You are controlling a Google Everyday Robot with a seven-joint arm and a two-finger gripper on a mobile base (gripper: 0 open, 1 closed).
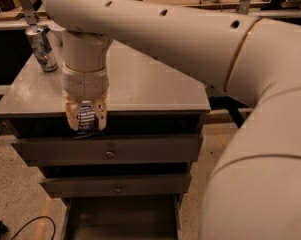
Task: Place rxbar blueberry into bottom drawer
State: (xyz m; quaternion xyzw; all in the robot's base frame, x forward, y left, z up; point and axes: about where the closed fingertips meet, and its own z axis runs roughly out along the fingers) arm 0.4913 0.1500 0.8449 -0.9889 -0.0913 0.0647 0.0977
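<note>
My gripper points down at the front left edge of the grey cabinet top. It is shut on the rxbar blueberry, a small dark navy bar with white text lines that hangs upright between the pale fingers. The bar sits in front of the top drawer's upper edge. The bottom drawer is pulled open at the foot of the cabinet, below and a little right of the gripper, with a dark interior.
A silver and blue drink can stands at the cabinet top's back left corner. Two shallower shut drawers with small round knobs lie above the open one. My large arm fills the right side. A black cable lies on the speckled floor.
</note>
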